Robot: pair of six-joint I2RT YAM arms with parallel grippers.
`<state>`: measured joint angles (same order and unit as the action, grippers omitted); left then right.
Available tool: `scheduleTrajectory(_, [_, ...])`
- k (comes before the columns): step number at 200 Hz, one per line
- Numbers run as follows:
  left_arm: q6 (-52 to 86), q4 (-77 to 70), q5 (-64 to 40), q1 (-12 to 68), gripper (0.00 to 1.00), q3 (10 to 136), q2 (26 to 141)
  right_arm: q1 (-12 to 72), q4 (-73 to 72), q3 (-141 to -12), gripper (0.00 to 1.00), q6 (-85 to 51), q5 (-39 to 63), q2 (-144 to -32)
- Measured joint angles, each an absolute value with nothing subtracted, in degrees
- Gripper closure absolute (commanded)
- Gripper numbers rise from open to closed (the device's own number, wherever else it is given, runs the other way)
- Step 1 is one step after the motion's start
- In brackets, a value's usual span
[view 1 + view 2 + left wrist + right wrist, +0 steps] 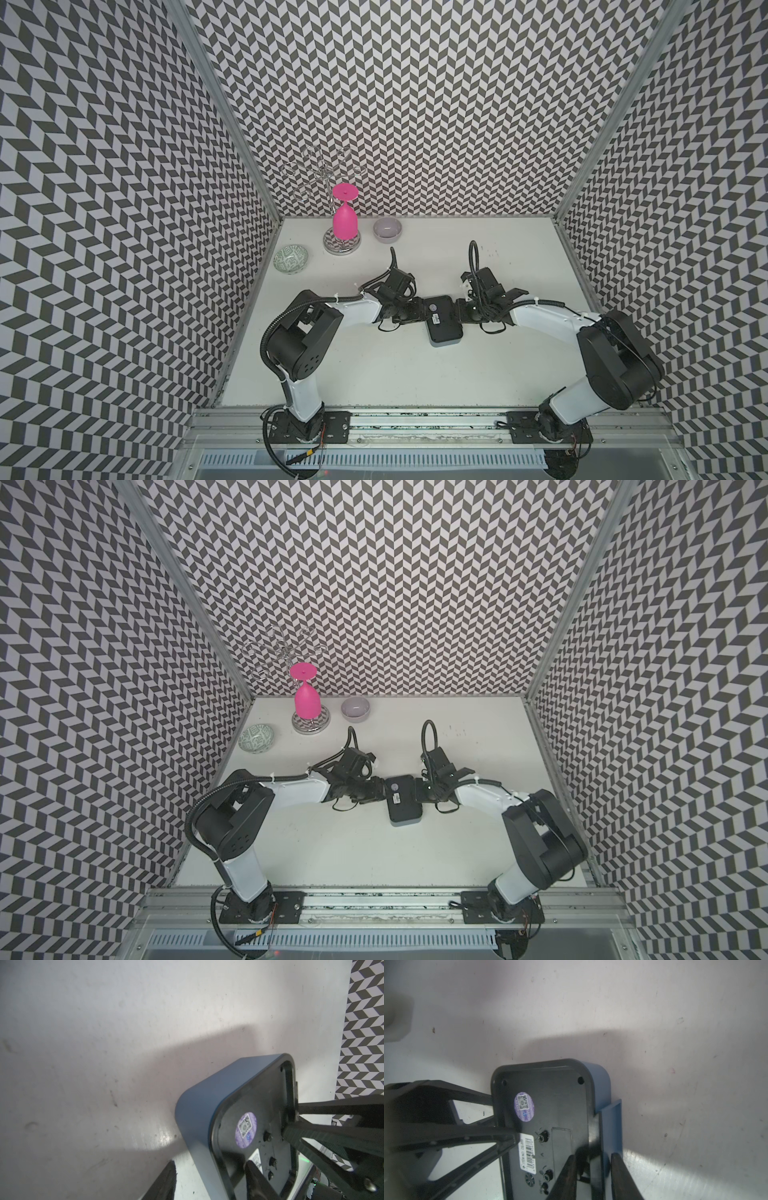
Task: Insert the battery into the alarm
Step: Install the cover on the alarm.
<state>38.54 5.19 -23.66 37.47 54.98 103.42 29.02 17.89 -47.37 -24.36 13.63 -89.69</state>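
The alarm (442, 322) (402, 800) hangs between my two arms with its black back, round purple sticker and white label facing up; its shadow falls on the table below. My left gripper (208, 1178) (422, 311) is shut on the alarm's (249, 1105) left edge, one finger on the black back and one under the blue casing. My right gripper (595, 1176) (459, 309) straddles the alarm's (560, 1095) right edge, where a blue flap (611, 1126) sticks out between its narrow-set fingers. A dark patch there hides the contact. The battery is out of view.
At the back left stand a wire rack with an upside-down pink goblet (345, 220), a grey bowl (387, 229) and a green patterned bowl (291, 259). Patterned walls close the table (415, 374) in on three sides.
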Motion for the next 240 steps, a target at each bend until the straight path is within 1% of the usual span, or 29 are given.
scheduleTrajectory(57, [38.5,5.2,-23.7,37.5,0.46,55.0,103.4,28.9,14.3,-45.5,0.74,-24.4,14.4,-89.2])
scheduleTrajectory(106, [38.4,5.2,-23.7,37.4,0.46,55.0,103.4,29.1,17.0,-45.5,0.65,-24.4,14.4,-87.8])
scheduleTrajectory(174, [38.3,5.2,-23.7,37.4,0.46,55.0,103.5,29.1,17.4,-45.5,0.61,-24.6,17.0,-87.2])
scheduleTrajectory(198, [38.3,5.2,-23.8,37.4,0.46,55.0,103.5,29.1,17.0,-45.5,0.64,-24.5,17.3,-88.4])
scheduleTrajectory(240, [38.2,5.2,-23.9,37.2,0.46,55.0,103.5,28.9,15.1,-45.5,0.76,-24.7,17.6,-89.2])
